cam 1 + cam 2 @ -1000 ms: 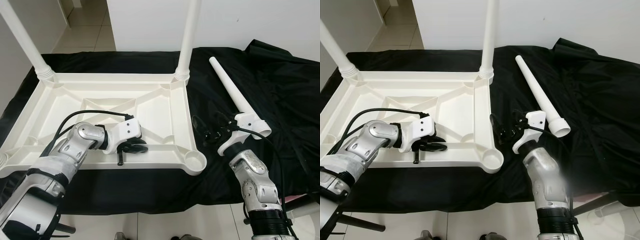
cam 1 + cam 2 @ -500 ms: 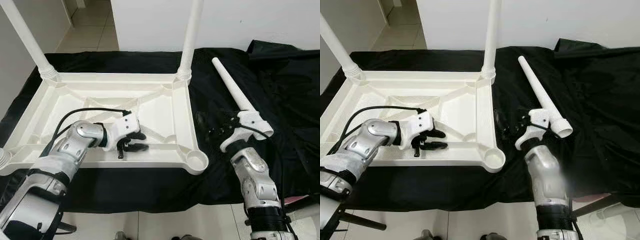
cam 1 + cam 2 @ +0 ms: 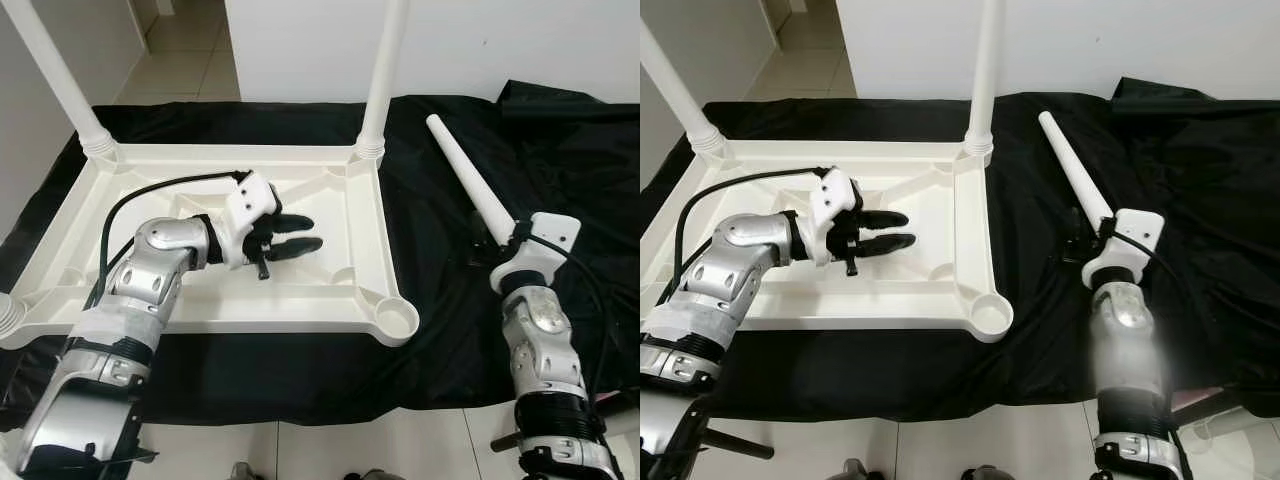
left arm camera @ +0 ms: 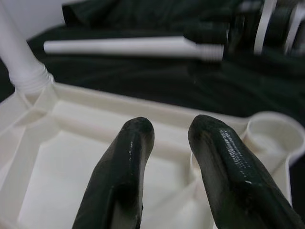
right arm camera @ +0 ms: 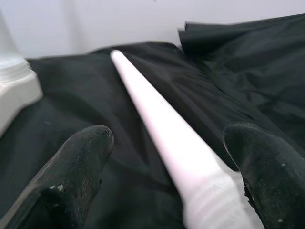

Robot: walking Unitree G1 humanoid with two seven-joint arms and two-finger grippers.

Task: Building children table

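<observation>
Closest to the robot, the white table top [image 3: 60, 300] lies upside down on a black cloth [image 3: 560, 170], with its ribs facing up. At its near right corner is a round empty socket [image 3: 394, 321] with no leg in it. The left gripper [image 3: 300, 233] hangs over the middle of the upside-down top, pointing to the right. Its two black fingers [image 4: 219, 157] have a small gap between them and hold nothing. In the left wrist view the fingers point toward the round socket and the cloth beyond it. To the right, on the cloth, lies a loose white table leg [image 3: 465, 178]. Its thick end is near the robot and its thin end points away toward the wall. The right gripper [image 5: 178, 176] is at the thick end of that leg. Its two black fingers [image 5: 78, 162] are spread wide, one on each side of the leg. The pictures do not make clear whether they touch it. Farther back, two white legs [image 3: 385, 70] already stand up from the far corners of the table top. One is at the far left [image 3: 60, 80] and one at the far right.
</observation>
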